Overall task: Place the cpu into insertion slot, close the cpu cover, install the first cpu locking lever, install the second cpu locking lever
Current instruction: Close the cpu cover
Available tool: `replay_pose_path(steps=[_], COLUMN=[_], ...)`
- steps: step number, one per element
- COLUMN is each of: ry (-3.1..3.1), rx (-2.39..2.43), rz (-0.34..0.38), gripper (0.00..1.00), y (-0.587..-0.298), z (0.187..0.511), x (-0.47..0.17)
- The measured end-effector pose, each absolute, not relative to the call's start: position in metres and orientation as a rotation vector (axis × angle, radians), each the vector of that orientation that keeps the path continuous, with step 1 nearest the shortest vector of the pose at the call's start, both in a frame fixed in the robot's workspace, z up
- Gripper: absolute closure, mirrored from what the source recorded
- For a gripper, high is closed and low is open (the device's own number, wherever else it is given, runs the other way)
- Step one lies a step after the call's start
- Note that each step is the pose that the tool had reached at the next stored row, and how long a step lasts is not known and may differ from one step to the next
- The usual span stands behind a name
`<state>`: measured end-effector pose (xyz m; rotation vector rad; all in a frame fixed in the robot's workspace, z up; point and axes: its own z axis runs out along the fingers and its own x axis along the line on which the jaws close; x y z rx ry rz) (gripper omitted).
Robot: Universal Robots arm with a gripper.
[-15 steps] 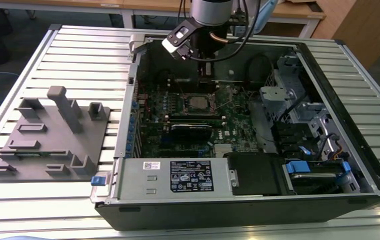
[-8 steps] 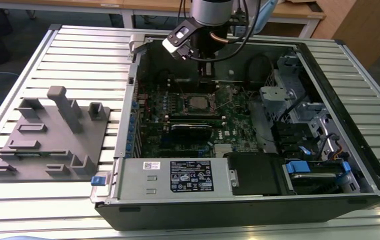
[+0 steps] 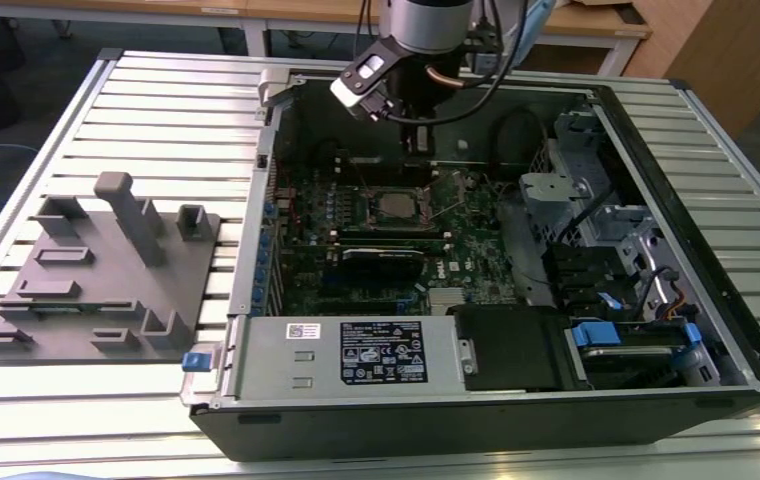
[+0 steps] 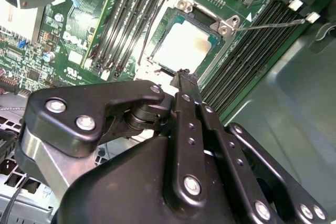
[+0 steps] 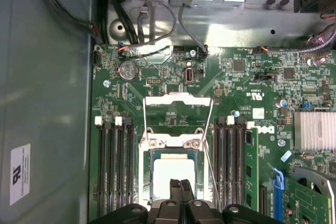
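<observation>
1. Exterior view: my gripper (image 3: pixel 414 140) hangs inside the open computer case (image 3: pixel 487 425), over the far part of the green board (image 3: pixel 303 270). The chip (image 3: pixel 394 206) lies flat in the socket (image 3: pixel 369 205), near my fingertips and on the side towards the camera. I can't tell from here whether I'm touching anything. The grey power supply box (image 3: pixel 353 355) sits at the near end of the case. A grey parts fixture (image 3: pixel 100 270) stands on the slatted table (image 3: pixel 153 110), on the exterior view's left.
2. Second wrist view: my fingers (image 4: pixel 181 108) are pressed together with nothing between them. Their tip is right at one edge of the chip (image 4: pixel 184 45). The cover frame (image 4: pixel 202 15) stands open, away from the chip, whose metal top lies uncovered. One wire lever (image 4: pixel 273 23) sticks out sideways over the black memory slots (image 4: pixel 247 51), away from the socket.
3. First wrist view: my fingertips (image 5: pixel 181 184) are closed and overlap the near edge of the chip (image 5: pixel 170 171). The cover frame (image 5: pixel 173 141) stands open beyond it. Thin wire levers (image 5: pixel 210 166) run along both sides of the socket. Whether they're latched, I can't tell. A coin battery (image 5: pixel 127 70) sits well beyond the socket.
</observation>
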<state>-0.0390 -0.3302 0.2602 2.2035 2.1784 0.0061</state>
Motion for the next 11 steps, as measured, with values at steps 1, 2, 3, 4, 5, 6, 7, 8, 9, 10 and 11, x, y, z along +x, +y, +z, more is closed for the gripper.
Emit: replay_pose_path(steps=[1,2,3,4,5,6,7,8,9,10,11], ry=[2.178,2.178,2.178,2.179,2.179,2.178,2.178,2.178,2.178,2.178,2.178], rx=[2.204,2.204,2.203,2.203,2.203,2.204,2.204,2.203,2.203,2.204,2.204], rz=[0.006,0.006,0.006,0.006,0.006,0.006,0.006,0.006,0.006,0.006,0.006], gripper=[0.89,0.89,0.89,0.89,0.89,0.89,0.89,0.89,0.89,0.89,0.89], y=[-0.3302,-0.3302,-0.3302,-0.3302,-0.3302,-0.3302,-0.3302,-0.3302,-0.3302,-0.3302,-0.3302], z=[0.26,0.2599,0.2597,0.2596,0.2595,0.2594,0.2593,0.2591,0.259,0.259,0.2589], x=[-0.0377,-0.0364,-0.0353,-0.0343,-0.0334,-0.0325,-0.0317,-0.0309,-0.03,-0.0291,-0.0281])
